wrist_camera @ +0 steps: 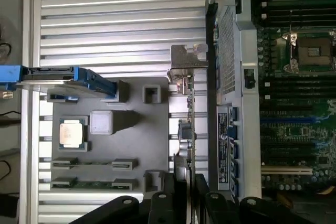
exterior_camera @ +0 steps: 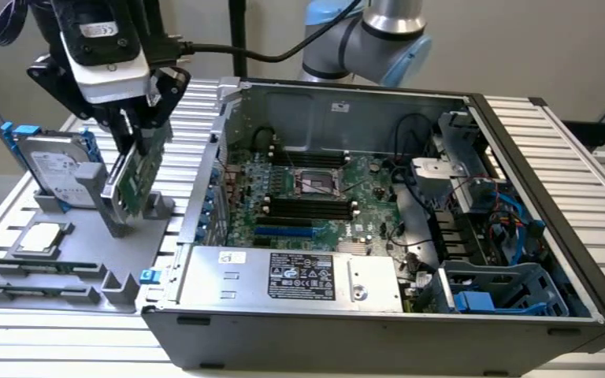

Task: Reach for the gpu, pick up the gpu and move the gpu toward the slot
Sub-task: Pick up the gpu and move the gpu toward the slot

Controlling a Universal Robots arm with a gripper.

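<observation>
The gpu (exterior_camera: pixel 135 177), a thin green card, hangs on edge from my gripper, lifted out of the grey holder (exterior_camera: pixel 72 250) at the exterior view's left. My gripper (exterior_camera: pixel 142 130) is directly above it and shut on its top edge. In the wrist view the gpu (wrist_camera: pixel 189 111) appears edge-on, its silver bracket (wrist_camera: pixel 187 62) at the far end, and its near end runs between the black fingers of my gripper (wrist_camera: pixel 185 187). The blue slot (exterior_camera: pixel 281 232) lies on the motherboard inside the open computer case (exterior_camera: pixel 387 335). The card has lifted off the holder.
On the holder (wrist_camera: pixel 152 140) stand a silver hard drive with blue rails (exterior_camera: pixel 56 165), a processor chip (exterior_camera: pixel 38 236) and two narrow memory sticks (exterior_camera: pixel 40 269). The case's side wall (exterior_camera: pixel 218 157) rises between holder and motherboard. The ribbed table (exterior_camera: pixel 29 331) carries everything.
</observation>
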